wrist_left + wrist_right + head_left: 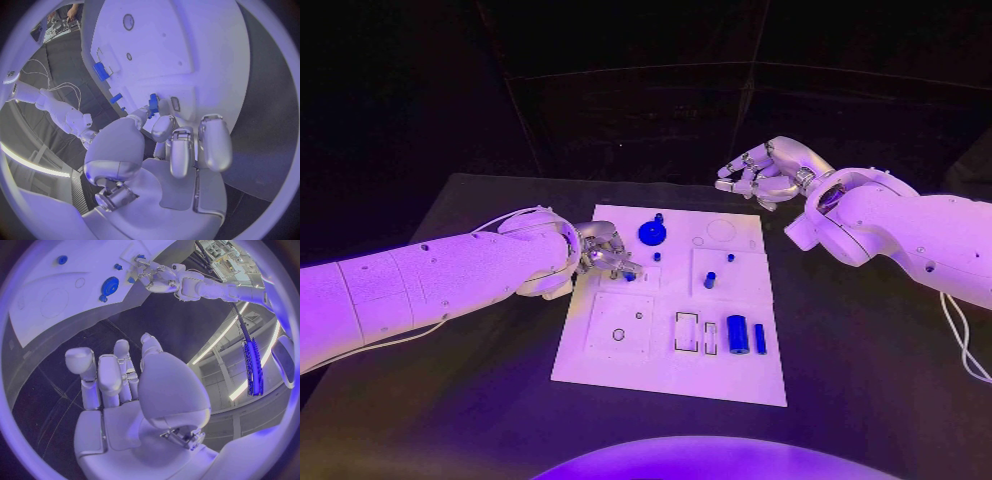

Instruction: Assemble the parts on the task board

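1. Parts, small and blue, are spread over the task board (pixel 733 375), the white plate in the middle of the black table (pixel 488 400): a gear (pixel 652 233) near the far edge, a peg (pixel 710 280) in the middle, and two cylinders (pixel 737 334) near the right edge.
2. The left hand (pixel 600 250) is at the board's left edge and pinches a small blue part (pixel 153 102) between its fingertips (pixel 164 106); the tips are low over the board, beside a small slot (pixel 175 104).
3. The right hand (pixel 764 172) hovers beyond the far right corner of the board, fingers loosely curled and apart, holding nothing.
4. I judge that the step in hand is placing this one part into its seat near the left edge.
5. The next move probably needs a careful alignment with the slot, then a straight push down before the fingers let go. If the part is tilted, it may jam.
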### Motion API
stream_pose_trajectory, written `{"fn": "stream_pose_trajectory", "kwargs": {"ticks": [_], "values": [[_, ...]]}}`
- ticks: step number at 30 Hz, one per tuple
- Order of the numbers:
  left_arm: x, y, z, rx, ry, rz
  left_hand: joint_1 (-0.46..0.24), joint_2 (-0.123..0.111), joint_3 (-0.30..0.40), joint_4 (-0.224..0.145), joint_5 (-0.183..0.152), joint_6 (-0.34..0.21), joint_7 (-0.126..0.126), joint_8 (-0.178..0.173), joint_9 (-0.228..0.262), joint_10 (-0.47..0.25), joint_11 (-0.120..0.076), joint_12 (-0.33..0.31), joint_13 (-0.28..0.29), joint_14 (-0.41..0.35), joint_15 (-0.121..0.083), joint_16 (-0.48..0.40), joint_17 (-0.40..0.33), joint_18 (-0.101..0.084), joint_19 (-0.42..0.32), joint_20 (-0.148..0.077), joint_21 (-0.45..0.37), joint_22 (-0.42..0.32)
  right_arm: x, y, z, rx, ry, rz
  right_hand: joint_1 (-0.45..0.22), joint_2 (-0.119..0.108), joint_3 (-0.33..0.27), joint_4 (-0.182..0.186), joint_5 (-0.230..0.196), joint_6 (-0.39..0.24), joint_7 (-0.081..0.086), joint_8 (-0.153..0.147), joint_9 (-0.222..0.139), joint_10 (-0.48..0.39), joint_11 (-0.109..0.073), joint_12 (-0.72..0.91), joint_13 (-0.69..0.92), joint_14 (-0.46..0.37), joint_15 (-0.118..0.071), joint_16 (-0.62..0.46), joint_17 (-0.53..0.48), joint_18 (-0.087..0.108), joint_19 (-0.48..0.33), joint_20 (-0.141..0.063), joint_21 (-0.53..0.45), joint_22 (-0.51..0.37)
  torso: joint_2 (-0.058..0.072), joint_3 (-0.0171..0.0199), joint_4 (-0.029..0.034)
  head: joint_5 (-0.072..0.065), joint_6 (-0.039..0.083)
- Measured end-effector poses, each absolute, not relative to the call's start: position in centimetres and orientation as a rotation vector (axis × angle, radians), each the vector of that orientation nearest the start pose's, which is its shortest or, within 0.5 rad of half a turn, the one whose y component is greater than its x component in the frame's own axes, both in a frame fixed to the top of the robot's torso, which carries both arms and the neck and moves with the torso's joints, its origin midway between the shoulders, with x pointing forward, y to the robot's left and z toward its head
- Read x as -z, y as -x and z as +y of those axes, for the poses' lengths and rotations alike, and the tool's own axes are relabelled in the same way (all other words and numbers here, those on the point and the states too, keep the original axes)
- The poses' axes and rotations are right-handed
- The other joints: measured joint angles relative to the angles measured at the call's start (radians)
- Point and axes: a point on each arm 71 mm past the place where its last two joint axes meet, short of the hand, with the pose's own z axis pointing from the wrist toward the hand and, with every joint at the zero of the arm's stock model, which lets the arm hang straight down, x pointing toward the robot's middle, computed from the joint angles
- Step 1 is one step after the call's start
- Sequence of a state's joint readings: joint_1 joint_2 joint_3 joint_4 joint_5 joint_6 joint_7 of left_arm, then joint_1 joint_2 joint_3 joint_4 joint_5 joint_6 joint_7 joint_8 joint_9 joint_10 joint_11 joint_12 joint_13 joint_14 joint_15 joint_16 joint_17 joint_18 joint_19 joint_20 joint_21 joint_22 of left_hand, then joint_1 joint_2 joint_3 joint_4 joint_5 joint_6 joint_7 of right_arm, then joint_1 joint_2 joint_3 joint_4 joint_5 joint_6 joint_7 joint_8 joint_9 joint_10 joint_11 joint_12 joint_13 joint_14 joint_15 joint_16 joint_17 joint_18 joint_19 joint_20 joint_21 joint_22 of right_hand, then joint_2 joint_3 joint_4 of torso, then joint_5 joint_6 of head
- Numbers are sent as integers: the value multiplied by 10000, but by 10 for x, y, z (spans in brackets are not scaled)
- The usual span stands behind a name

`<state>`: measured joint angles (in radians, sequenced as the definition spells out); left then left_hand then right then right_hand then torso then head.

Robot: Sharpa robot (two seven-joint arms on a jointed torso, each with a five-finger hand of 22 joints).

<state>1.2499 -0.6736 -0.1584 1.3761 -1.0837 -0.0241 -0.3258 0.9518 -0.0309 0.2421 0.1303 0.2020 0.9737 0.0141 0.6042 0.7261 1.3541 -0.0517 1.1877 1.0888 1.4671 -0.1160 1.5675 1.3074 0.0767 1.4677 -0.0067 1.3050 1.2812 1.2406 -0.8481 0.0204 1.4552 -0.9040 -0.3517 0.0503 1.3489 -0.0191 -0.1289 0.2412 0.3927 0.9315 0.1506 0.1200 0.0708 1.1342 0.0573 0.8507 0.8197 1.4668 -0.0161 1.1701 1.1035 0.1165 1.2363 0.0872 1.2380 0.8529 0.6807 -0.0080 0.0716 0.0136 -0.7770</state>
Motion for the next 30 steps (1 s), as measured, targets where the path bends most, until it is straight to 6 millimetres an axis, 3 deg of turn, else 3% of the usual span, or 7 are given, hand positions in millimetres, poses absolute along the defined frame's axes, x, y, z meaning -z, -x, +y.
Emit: {"fn": "stream_pose_trajectory", "kwargs": {"ticks": [9,12,14,17,20,27,30], "values": [[239,-498,168,5691,1020,21881,160,-186,-164,-173,0,0,0,-14,-8,-36,36,-38,-47,0,0,0,0,1,0,0,-38,-22,145,-514,-226,-9583,-3455,15941,0,0,-27,27,0,0,0,0,0,0,0,0,1,0,0,0,-1,0,0,0,-39,0,0,-1,-3,2,-11],[239,-498,168,5712,1054,21895,448,-55,-9,-326,0,0,0,-37,-17,-65,7,-38,-66,0,0,0,0,0,0,0,-38,-22,145,-514,-226,-9582,-3455,15942,0,0,-27,27,0,0,0,0,0,0,0,0,1,0,0,0,-1,1,0,0,-41,0,0,-1,-5,1,-10],[239,-498,168,5728,1083,21905,664,161,146,-476,-1,-45,29,-81,-37,-72,0,-43,-80,0,0,0,0,0,0,0,-38,-22,145,-514,-226,-9582,-3455,15943,0,0,-27,27,0,0,0,0,0,0,0,0,2,0,0,0,-1,0,0,0,-41,0,0,-1,-5,-1,-9],[239,-497,168,5770,1169,21919,1089,349,679,-720,3,-148,3,-117,-67,-108,-35,-89,-103,0,0,0,0,0,0,0,-76,-21,145,-514,-226,-9583,-3454,15945,0,0,-27,27,0,0,0,0,0,0,0,0,2,0,0,0,-1,1,0,0,-42,-10,0,-3,-5,-3,-4],[239,-497,168,5852,1295,21926,1279,326,1319,-962,34,-203,55,-166,-74,-126,-14,-144,-144,0,0,0,0,1,0,0,-76,-21,145,-514,-226,-9581,-3456,15948,0,0,-27,27,0,0,0,0,0,0,0,0,2,0,0,0,-2,0,0,0,-42,-10,0,-4,-5,-3,-12],[238,-496,167,6123,1728,21896,1338,287,2270,-153,59,-291,108,-106,19,-144,5,-189,-210,-1,2,0,0,0,0,0,-76,24,145,-514,-226,-9578,-3457,15958,0,-1,-27,27,0,0,0,0,0,0,0,0,2,0,0,0,-2,0,0,0,-42,-10,0,-2,-5,10,-24],[238,-494,168,6262,1973,21848,1247,175,2376,-48,59,-293,109,-66,41,-159,21,-189,-210,-2,2,0,0,1,0,0,-76,24,145,-514,-226,-9574,-3458,15962,0,-1,-27,27,0,0,0,0,0,0,0,0,3,0,0,0,-2,0,0,0,-42,-9,0,0,-5,13,-25]]}}
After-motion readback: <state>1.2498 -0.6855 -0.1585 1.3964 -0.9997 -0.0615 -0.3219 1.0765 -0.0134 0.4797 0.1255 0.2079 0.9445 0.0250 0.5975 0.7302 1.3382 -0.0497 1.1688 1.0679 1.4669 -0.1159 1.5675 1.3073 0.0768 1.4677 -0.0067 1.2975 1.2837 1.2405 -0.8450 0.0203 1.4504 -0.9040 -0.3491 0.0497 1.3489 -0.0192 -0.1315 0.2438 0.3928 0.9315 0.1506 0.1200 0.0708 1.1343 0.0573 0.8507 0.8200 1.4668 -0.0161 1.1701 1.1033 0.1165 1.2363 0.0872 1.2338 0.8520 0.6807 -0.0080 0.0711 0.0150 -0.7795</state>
